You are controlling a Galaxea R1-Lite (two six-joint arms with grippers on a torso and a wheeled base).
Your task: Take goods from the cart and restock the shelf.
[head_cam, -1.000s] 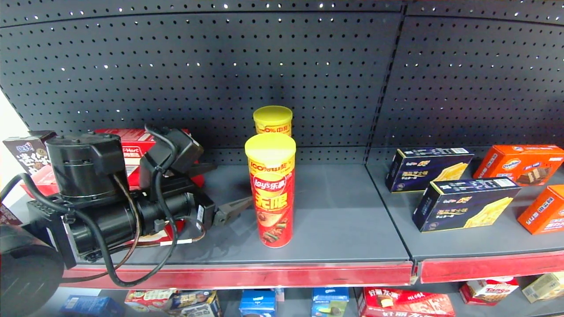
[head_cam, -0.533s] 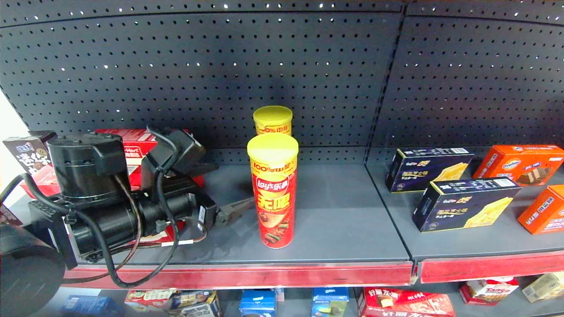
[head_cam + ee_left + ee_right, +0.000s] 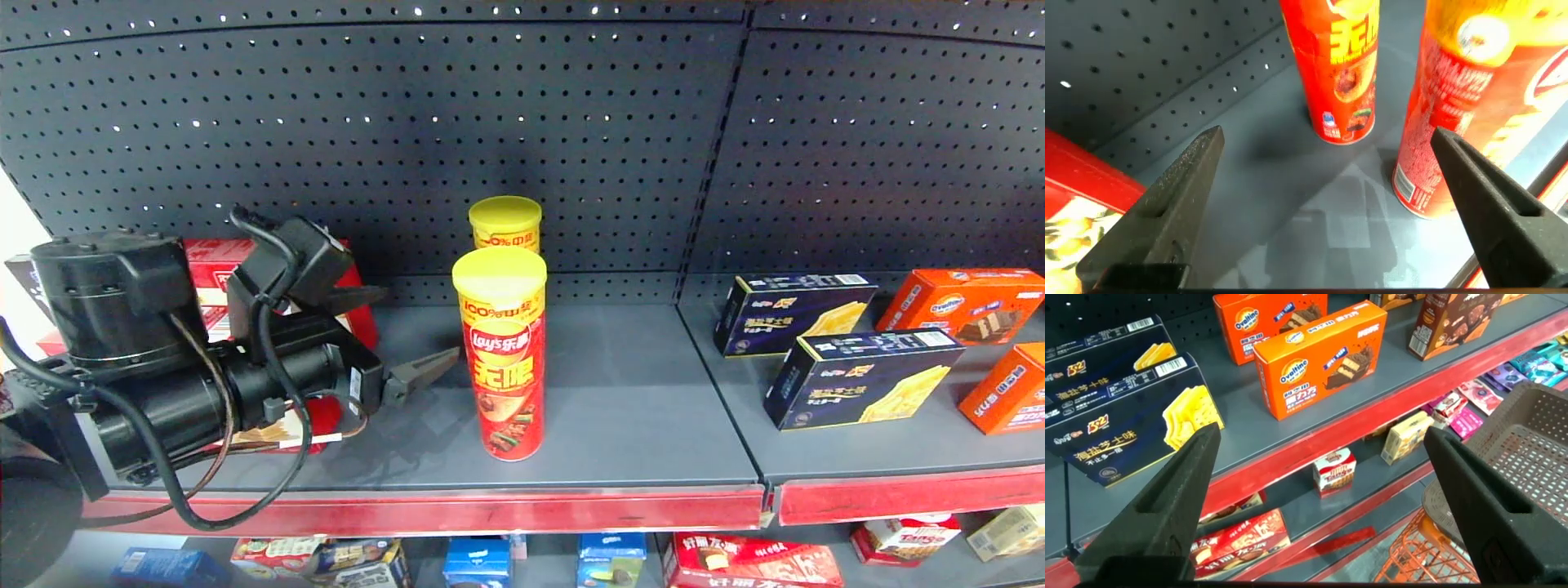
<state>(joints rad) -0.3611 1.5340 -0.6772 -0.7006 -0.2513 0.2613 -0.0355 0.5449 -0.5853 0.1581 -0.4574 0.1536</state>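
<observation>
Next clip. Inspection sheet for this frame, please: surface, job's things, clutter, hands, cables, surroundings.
Surface: grey shelf board, red front edge.
Job's things: front chip can upright near the edge; rear chip can upright behind it.
Clutter: red boxes behind the left arm; navy boxes, orange boxes in the neighbouring bay.
Hands: left hand open, close beside the front chip can, holding nothing; right hand open, empty.
Cables: black cables looped along the left arm.
Surroundings: pegboard back wall; stocked lower shelf; cart basket.

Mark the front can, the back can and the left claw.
front can (image 3: 502, 359), head view, label at mid-body.
back can (image 3: 505, 212), head view, yellow lid.
left claw (image 3: 420, 320), head view, midway between fingertips.
</observation>
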